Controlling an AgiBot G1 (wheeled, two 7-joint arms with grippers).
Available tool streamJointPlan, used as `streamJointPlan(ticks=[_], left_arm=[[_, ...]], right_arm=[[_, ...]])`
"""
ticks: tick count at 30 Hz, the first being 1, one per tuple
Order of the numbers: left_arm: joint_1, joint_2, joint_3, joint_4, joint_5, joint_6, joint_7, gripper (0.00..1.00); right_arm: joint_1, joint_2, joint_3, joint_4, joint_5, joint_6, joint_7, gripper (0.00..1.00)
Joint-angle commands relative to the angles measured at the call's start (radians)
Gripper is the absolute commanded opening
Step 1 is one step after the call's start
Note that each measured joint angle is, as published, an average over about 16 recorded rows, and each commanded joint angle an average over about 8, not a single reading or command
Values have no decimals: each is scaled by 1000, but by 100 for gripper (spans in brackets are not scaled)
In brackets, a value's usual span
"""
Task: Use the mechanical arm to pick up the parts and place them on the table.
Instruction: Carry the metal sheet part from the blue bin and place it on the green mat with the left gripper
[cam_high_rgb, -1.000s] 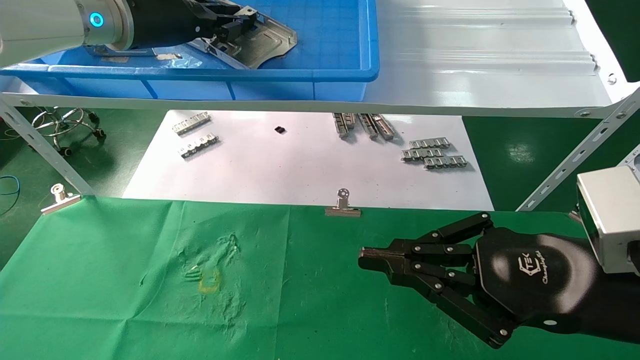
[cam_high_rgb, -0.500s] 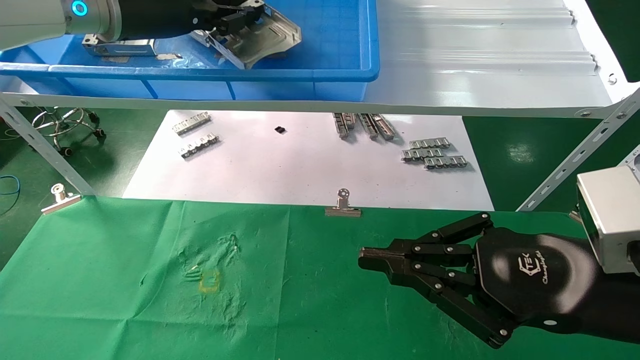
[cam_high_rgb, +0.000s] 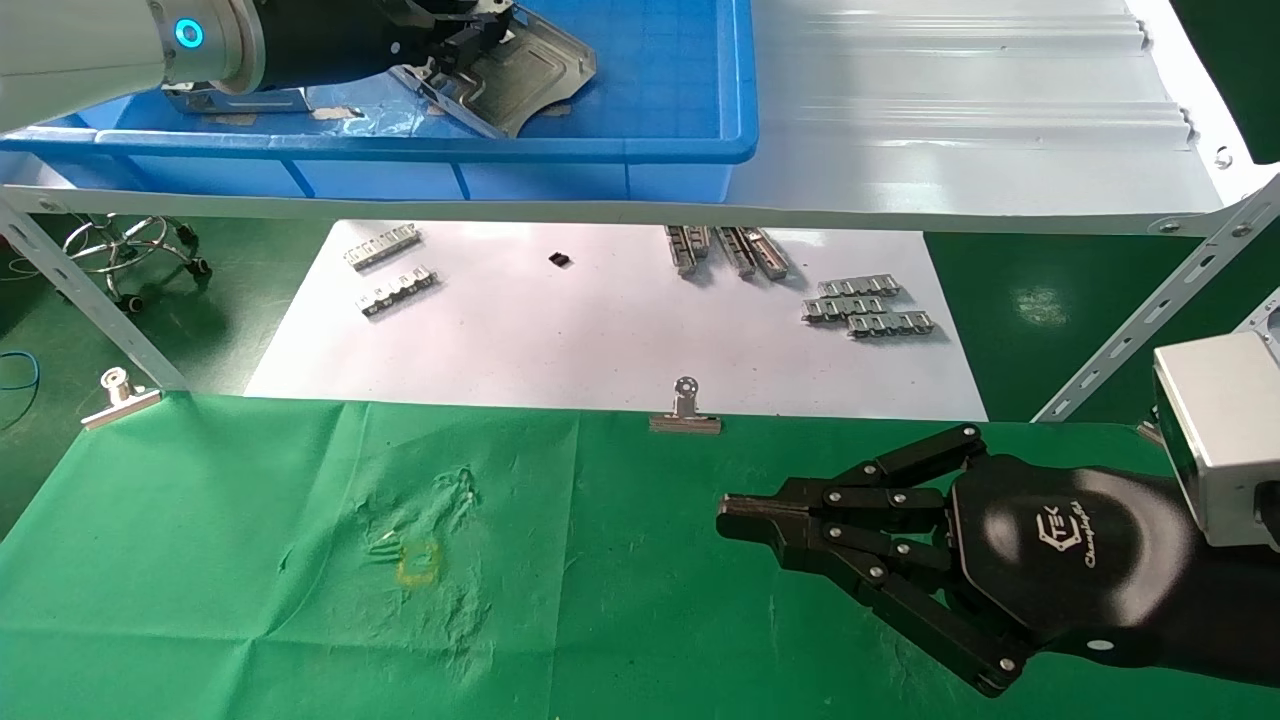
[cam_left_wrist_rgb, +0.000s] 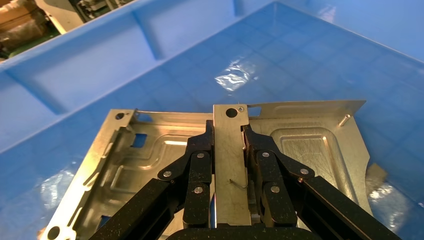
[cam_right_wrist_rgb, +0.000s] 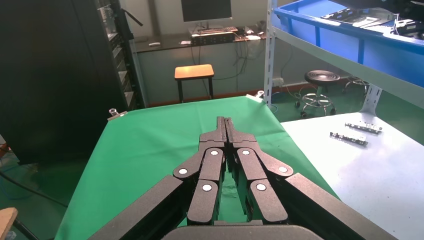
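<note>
My left gripper (cam_high_rgb: 470, 45) is inside the blue bin (cam_high_rgb: 600, 150) on the shelf. In the left wrist view it (cam_left_wrist_rgb: 228, 131) is shut on the upturned flange (cam_left_wrist_rgb: 230, 165) of a silver stamped part (cam_left_wrist_rgb: 310, 145). The part (cam_high_rgb: 535, 75) hangs tilted, just above the bin floor. A second part (cam_high_rgb: 235, 98) lies in the bin behind the arm. My right gripper (cam_high_rgb: 735, 520) is shut and empty, high over the green-cloth table (cam_high_rgb: 250, 560), right of its faint yellow mark (cam_high_rgb: 418, 562). It also shows in the right wrist view (cam_right_wrist_rgb: 225, 122).
The white shelf (cam_high_rgb: 950, 120) overhangs the far side, with slanted legs (cam_high_rgb: 90, 300) at both ends. White paper (cam_high_rgb: 600, 330) below holds small ridged strips (cam_high_rgb: 865, 308). Binder clips (cam_high_rgb: 686, 415) pin the cloth's far edge.
My left gripper has lifted and tilted the held part slightly inside the bin, then eased back a little. The right arm has not moved.
</note>
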Motion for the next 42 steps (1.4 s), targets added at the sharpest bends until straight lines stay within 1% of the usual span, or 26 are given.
streamJointPlan(ticks=[1,7,13,17,26,30,33,36,42], left_arm=[[-2,0,-3,-1,-4,-11,1,0],[-17,-24,-19,-11,-28,26,16,0],[-30,-67,-41,-32,-61,135,50,0],[-33,-107,-60,-55,-91,256,91,0],[-14,-199,-81,-97,-134,605,228,0],[4,-230,-79,-111,-141,707,294,0],[25,-251,-72,-133,-145,740,339,0],[54,-275,-56,-175,-149,749,373,0],[143,-337,5,-332,-189,756,426,0]], right_arm=[[0,0,0,0,0,0,0,0],[0,0,0,0,0,0,0,0],[0,0,0,0,0,0,0,0],[0,0,0,0,0,0,0,0],[0,0,0,0,0,0,0,0],[0,0,0,0,0,0,0,0],[0,0,0,0,0,0,0,0],[0,0,0,0,0,0,0,0],[0,0,0,0,0,0,0,0]])
